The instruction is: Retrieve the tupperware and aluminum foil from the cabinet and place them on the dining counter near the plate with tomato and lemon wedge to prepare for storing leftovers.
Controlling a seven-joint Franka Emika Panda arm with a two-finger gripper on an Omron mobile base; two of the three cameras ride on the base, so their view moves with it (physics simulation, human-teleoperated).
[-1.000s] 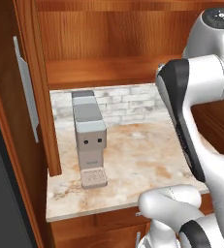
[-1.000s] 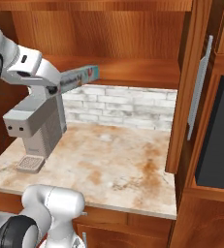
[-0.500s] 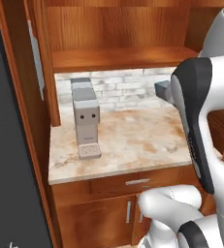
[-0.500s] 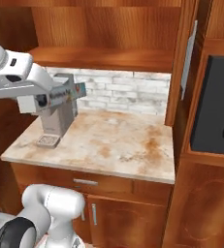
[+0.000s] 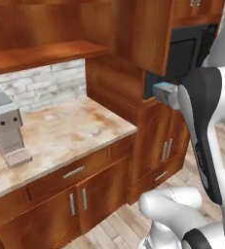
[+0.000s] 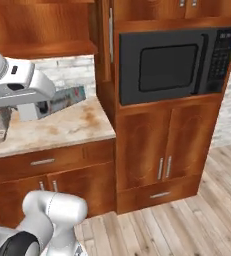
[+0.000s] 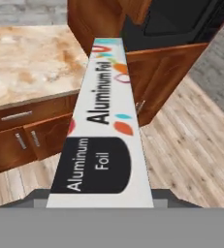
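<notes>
1 aluminum foil (image 7: 105, 127) box is pinched in the pincer (image 6: 42, 108). The fingers show on both sides of the box in the hand view, and the grip is also read from the box hanging in the air off the hand. In the left base view, only the box's short end (image 5: 164, 93) pokes out from behind the white arm (image 5: 206, 131), and the label is hard to read there. The right base view shows the box (image 6: 65, 98) sticking out to the right of the hand, roughly level.

The foil is off the table (image 5: 60, 131), in the air just past its right front corner and above the wooden floor (image 7: 191, 145). The arm also cuts off part of the microwave (image 6: 173, 62). The coffee machine (image 5: 7, 127) stands by the table's left edge, half hidden behind the hand in the right base view.

The forearm is raised, reaching across well above table height, with the hand tipped forward and down.
</notes>
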